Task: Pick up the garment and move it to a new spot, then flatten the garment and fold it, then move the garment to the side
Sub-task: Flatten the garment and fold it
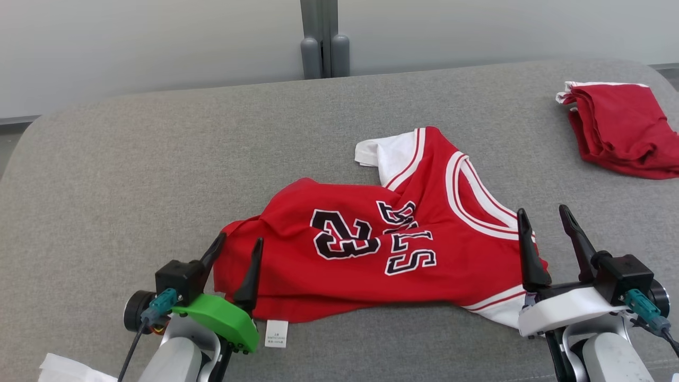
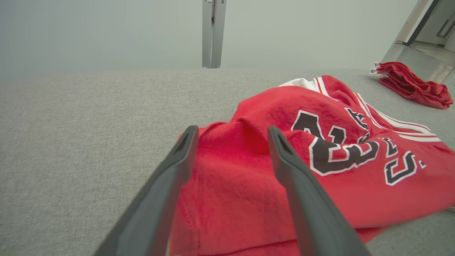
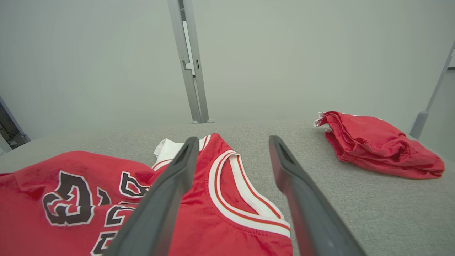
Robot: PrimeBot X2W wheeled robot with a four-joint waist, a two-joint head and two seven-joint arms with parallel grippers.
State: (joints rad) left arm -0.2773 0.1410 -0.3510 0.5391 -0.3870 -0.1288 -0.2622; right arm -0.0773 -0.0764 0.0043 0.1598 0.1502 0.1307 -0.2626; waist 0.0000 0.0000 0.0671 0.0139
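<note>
The garment (image 1: 371,249) is a red basketball jersey with white trim and a black "23", lying crumpled on the grey padded table (image 1: 159,175). Its hem end points left and its neck opening right. My left gripper (image 1: 238,246) is open over the jersey's left hem corner, nothing between its fingers. In the left wrist view the garment (image 2: 320,160) spreads ahead of the left gripper (image 2: 231,133). My right gripper (image 1: 546,216) stands open at the jersey's right edge, beside the neckline. The right wrist view has the garment (image 3: 220,199) under and left of the right gripper (image 3: 233,142).
A second red garment (image 1: 620,127) lies bunched at the table's far right edge; it is also in the wrist views (image 2: 412,83) (image 3: 376,145). A grey post (image 1: 323,40) stands behind the table. A white scrap (image 1: 69,369) sits at the near left.
</note>
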